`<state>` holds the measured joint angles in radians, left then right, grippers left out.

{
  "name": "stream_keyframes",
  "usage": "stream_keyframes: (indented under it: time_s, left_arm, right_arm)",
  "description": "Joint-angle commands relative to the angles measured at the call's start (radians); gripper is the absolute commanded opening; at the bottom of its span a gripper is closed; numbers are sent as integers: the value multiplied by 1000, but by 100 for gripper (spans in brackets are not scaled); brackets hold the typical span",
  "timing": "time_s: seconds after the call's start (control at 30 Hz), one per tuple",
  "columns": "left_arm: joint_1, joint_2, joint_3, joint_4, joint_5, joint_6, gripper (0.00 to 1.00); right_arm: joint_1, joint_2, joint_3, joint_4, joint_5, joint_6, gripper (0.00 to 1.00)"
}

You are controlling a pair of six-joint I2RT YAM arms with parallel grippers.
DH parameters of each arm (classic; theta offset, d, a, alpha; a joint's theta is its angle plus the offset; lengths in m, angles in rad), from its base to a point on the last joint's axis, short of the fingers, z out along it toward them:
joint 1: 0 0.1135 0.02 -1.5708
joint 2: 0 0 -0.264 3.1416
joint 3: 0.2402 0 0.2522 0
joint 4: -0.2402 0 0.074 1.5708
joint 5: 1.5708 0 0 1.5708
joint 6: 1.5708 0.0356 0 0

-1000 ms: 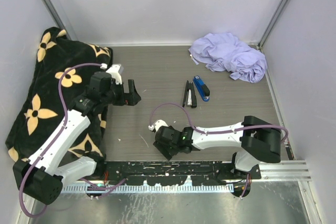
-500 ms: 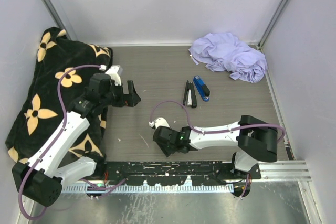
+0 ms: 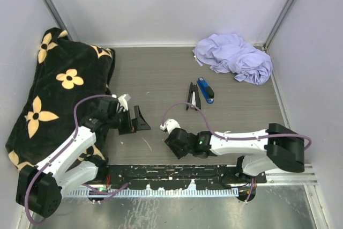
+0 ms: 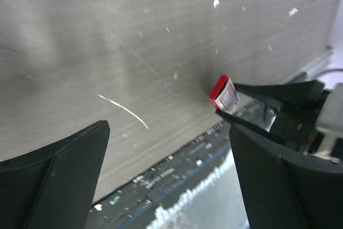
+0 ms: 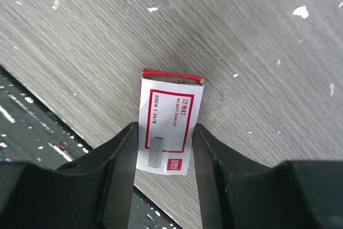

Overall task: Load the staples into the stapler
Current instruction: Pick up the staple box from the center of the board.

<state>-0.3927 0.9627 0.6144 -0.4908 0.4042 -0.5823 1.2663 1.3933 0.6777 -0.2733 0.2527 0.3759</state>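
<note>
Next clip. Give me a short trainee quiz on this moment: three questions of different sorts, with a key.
1. True or false: the right gripper is shut on the staples box.
2. The left gripper is: A open and empty; B shut on a stapler; C shut on a cloth.
3. Fill in: the blue stapler lies right beside a ___ stapler.
Key: 1 true; 2 A; 3 black, the black stapler.
</note>
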Motion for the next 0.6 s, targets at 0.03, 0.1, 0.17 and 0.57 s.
stream_keyframes:
  time_s: [0.03,0.1,0.17,0.57]
  left_arm:
    - [-5,-28,-108,225,329,-202,94]
    - [-7,-24,-135,297,389,-240,92]
    - [-8,-11,-147,354,435,-264,91]
    - [-50,181,-100,493,568,-285,70]
  right_arm:
    - [-1,-155,-9,76,-15,-115,44]
    - [-1,-188,-18,96,-24,-133,44]
    - [-1,-211,-22,109,-71,-146,44]
    - [-1,-246,-4,144,-160,-162,44]
